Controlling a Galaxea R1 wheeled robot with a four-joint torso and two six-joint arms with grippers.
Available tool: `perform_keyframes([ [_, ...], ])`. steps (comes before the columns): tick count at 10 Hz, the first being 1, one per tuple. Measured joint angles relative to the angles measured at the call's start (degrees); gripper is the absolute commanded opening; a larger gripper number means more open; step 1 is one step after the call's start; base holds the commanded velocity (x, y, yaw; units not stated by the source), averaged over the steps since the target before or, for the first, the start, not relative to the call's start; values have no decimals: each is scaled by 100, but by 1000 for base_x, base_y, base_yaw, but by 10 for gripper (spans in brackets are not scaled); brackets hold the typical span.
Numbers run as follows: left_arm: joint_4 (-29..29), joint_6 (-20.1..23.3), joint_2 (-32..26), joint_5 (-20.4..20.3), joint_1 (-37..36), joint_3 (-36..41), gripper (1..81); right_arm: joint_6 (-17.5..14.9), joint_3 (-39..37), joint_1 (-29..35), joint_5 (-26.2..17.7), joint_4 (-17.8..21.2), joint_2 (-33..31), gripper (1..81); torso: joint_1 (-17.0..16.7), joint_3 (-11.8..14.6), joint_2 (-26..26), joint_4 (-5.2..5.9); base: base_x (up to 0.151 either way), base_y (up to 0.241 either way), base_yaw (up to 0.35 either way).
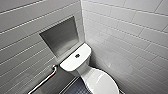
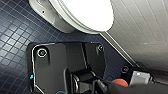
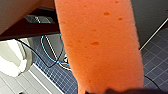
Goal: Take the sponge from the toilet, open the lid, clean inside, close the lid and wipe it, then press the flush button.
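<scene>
We hold the sponge (image 3: 100,45), soft, light and compressible, clamped by its end in the right hand (image 3: 117,91) above the floor (image 3: 155,62), with the toilet (image 1: 70,63) at the left edge of the right wrist view.

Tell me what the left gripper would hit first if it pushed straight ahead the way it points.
Probably the dark blue small-tiled floor, just short of the white glossy ceramic toilet; depth is unclear.

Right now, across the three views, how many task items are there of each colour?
White: 2, the toilet and its lid
Dark: 1, the flush button
Orange: 1, the sponge
Total: 4
</scene>
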Motion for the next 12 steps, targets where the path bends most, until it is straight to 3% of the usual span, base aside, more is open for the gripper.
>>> perform_keyframes([
  [4,457,2,827,-686,1399,-1507,10,0,-15,-2,-20,0,2,10,0,70,0,0,0,0,0],
  [9,761,6,2018,-1419,2706,-3249,10,2,-20,-144,-39,0,13,10,-11,1025,-4,0,0,0,0],
  [12,823,6,2673,-1653,3028,-4385,10,0,-22,-256,-105,-4,55,10,-19,1643,-13,0,0,0,0],
])
